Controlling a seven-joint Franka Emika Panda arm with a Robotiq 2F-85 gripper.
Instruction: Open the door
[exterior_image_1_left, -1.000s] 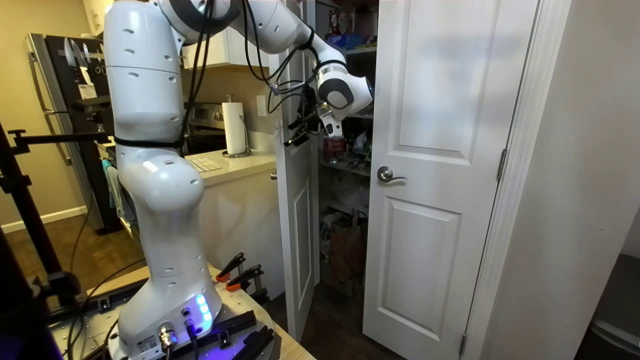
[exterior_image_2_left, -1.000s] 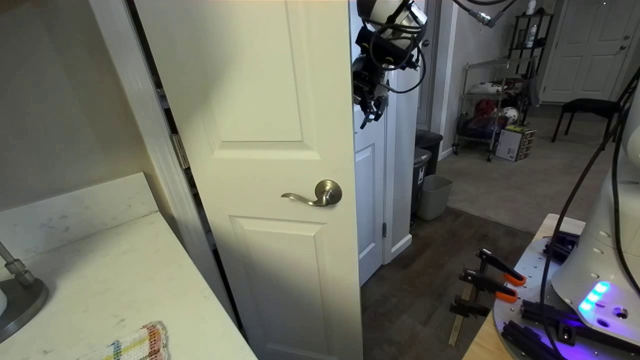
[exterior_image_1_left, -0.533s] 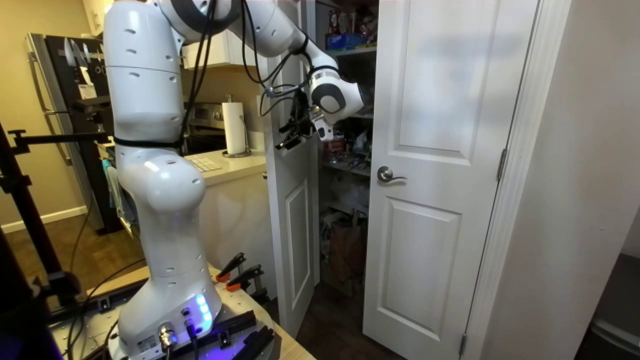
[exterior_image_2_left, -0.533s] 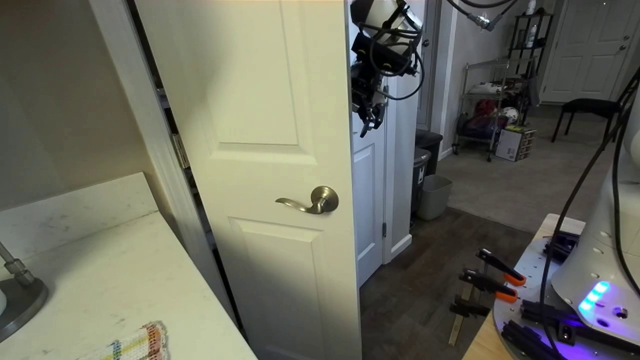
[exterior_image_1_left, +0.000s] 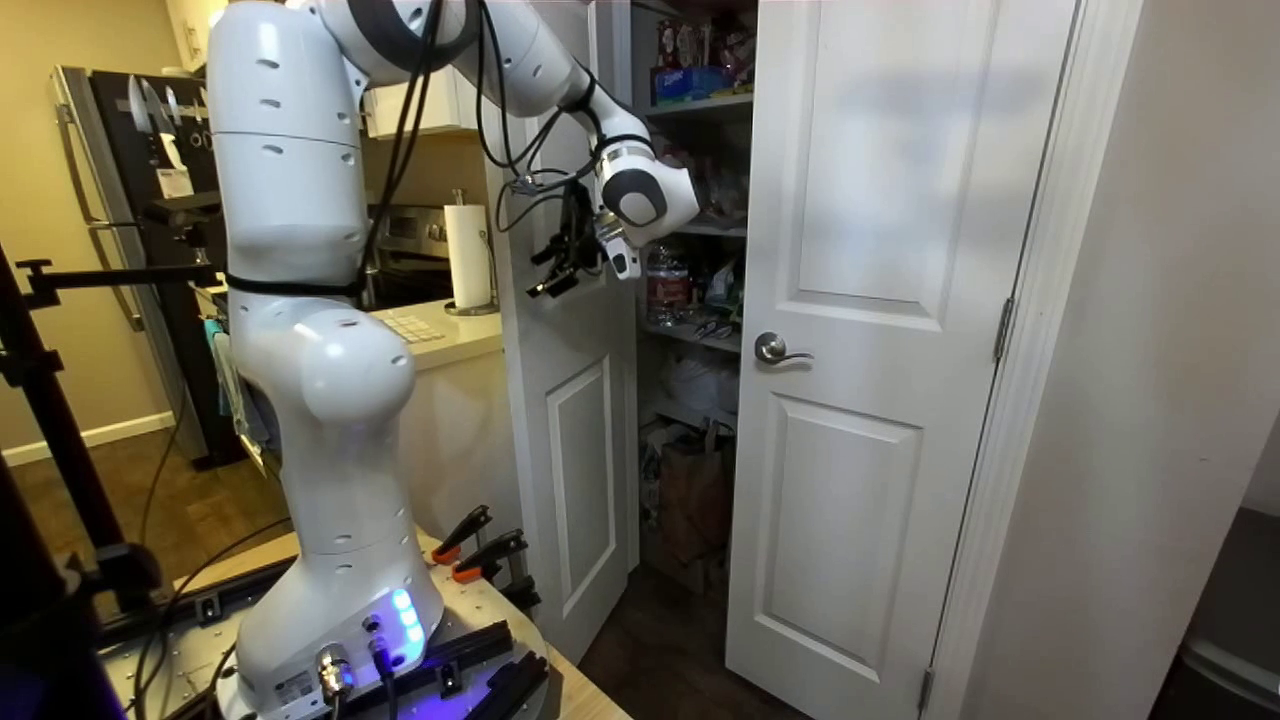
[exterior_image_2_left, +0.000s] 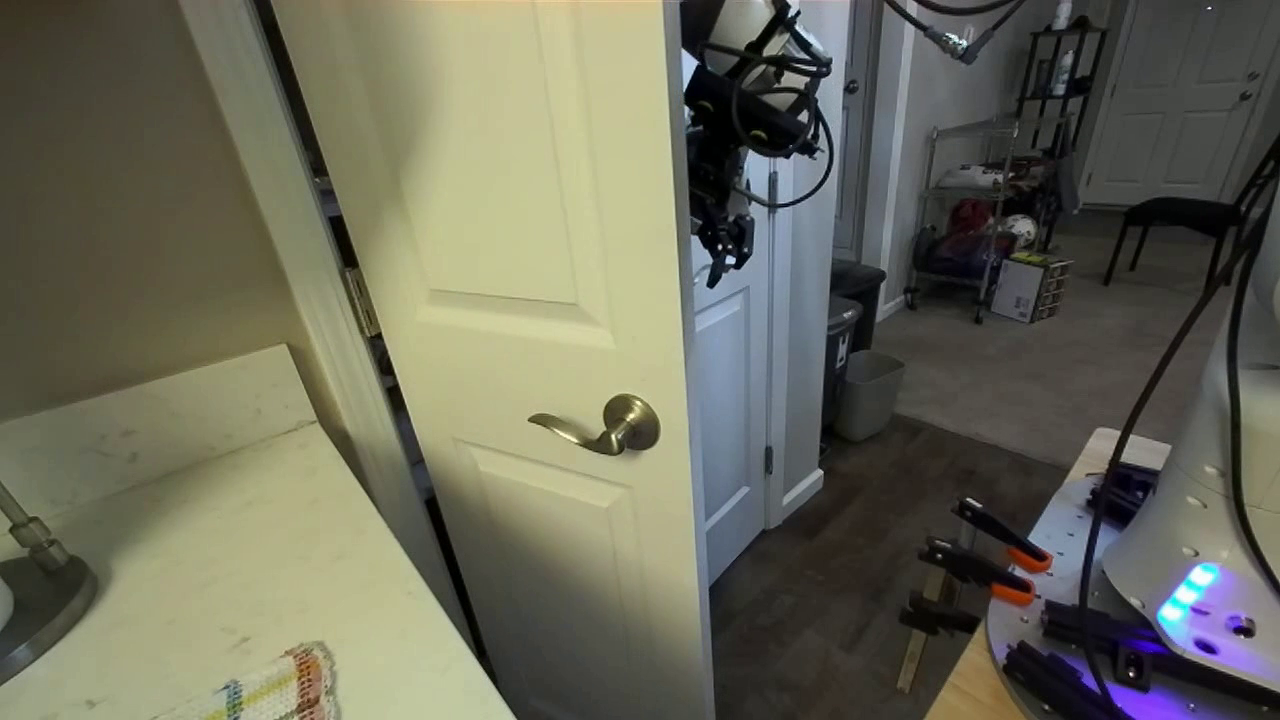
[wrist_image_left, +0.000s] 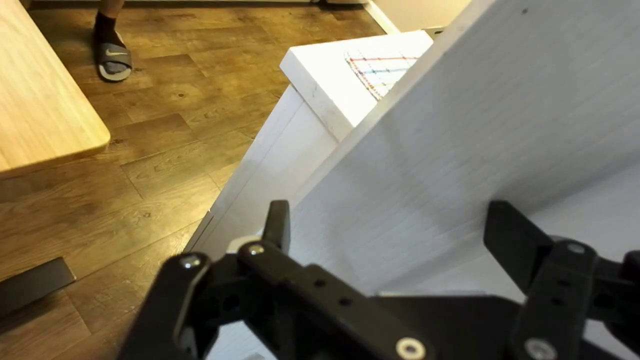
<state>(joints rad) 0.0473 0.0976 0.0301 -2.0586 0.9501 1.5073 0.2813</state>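
Two fingers (wrist_image_left: 515, 245) spread, grasping nothing; contact unclear. Door (exterior_image_2_left: 520, 360) partly open beside the shelves (exterior_image_1_left: 700, 103). Best: push inner face (wrist_image_left: 415, 190) near free edge (exterior_image_2_left: 690, 400), slowly, following the hinge (exterior_image_2_left: 362, 302) arc.

Door (exterior_image_2_left: 550, 360): smooth satin paint, faint grain in wrist view. Handle (exterior_image_2_left: 628, 425): satin metal. Gripper (wrist_image_left: 387, 220): matt black, shiny metal screws (wrist_image_left: 411, 348). Arm (exterior_image_1_left: 287, 190): glossy, plastic-like. Table (wrist_image_left: 42, 100): smooth pale wood. Counter (exterior_image_2_left: 200, 550): smooth, stone-look. Cloth (exterior_image_2_left: 282, 688): coarse weave.
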